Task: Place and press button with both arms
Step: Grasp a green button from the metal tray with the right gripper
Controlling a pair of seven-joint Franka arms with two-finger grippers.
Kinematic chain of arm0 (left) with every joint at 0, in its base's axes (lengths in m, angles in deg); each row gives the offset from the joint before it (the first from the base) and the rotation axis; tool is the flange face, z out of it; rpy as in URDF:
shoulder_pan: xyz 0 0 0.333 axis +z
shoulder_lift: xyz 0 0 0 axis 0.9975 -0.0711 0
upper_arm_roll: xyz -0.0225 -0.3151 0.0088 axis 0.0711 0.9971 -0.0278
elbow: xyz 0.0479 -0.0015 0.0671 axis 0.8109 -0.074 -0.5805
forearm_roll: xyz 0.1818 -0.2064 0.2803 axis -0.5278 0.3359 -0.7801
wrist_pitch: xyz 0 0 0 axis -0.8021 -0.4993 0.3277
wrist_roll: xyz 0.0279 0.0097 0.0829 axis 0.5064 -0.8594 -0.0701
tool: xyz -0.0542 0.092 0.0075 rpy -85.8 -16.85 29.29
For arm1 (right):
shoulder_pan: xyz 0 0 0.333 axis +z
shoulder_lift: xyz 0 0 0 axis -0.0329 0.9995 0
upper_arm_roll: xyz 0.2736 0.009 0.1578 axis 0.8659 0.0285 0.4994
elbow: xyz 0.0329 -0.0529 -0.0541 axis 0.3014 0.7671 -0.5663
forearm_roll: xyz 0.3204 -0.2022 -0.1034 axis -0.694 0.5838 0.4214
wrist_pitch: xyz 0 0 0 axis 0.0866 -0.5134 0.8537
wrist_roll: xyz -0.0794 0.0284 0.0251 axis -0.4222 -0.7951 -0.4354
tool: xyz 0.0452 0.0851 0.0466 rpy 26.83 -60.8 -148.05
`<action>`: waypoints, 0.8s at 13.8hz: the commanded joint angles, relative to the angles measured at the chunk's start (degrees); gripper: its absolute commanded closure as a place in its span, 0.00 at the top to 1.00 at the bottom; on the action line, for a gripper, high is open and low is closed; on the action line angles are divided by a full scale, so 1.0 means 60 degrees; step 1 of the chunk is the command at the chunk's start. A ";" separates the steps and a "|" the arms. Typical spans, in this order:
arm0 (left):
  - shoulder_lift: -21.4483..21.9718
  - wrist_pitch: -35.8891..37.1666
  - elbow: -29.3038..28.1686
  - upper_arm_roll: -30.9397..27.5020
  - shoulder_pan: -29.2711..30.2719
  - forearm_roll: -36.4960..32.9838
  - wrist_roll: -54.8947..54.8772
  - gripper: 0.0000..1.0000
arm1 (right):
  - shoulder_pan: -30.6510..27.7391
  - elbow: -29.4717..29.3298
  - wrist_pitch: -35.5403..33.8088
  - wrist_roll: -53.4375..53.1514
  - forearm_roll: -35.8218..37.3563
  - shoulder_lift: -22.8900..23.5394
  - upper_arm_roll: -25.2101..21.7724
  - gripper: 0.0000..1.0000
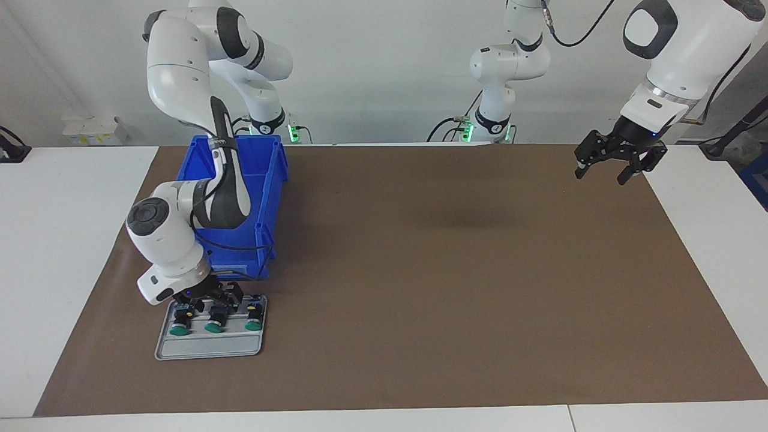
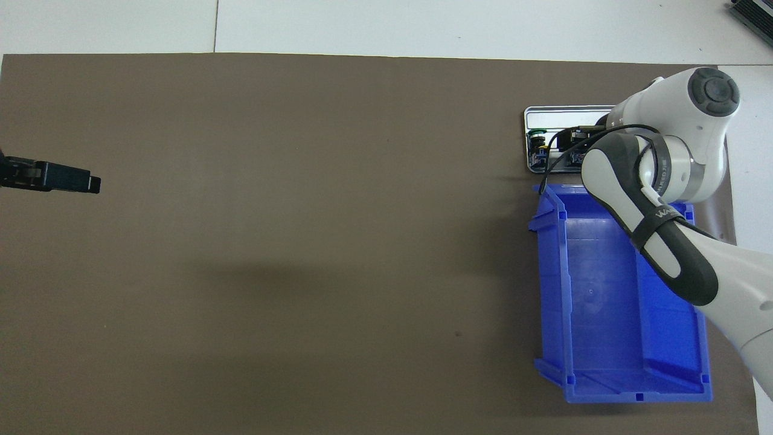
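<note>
Three green-capped buttons lie in a row on a small metal tray (image 1: 210, 348), caps pointing away from the robots. My right gripper (image 1: 210, 298) is down at the tray, its fingers open and standing on either side of the black body of the middle button (image 1: 213, 324). Whether they touch it I cannot tell. In the overhead view the right arm's wrist covers that button, and only the button (image 2: 537, 142) toward the left arm's end shows. My left gripper (image 1: 618, 168) waits open in the air over the mat's edge at the left arm's end.
A large blue bin (image 1: 264, 180) stands right beside the tray, nearer to the robots, and the right arm reaches over it. The brown mat (image 1: 450, 270) covers most of the white table.
</note>
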 commanded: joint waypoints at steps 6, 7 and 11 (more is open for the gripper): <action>0.0305 -0.0142 -0.0360 0.0020 0.0069 0.0141 -0.0094 1.00 | -0.0079 0.0515 0.0364 0.0515 0.0154 -0.0267 0.0046 0.00; 0.0305 -0.0142 -0.0360 0.0020 0.0069 0.0141 -0.0094 1.00 | -0.0093 0.0515 0.0335 0.0443 0.0139 -0.0413 0.0046 0.00; 0.0305 -0.0142 -0.0360 0.0020 0.0069 0.0141 -0.0094 1.00 | 0.0096 0.0515 -0.0177 -0.1103 0.0124 -0.1145 0.0046 0.00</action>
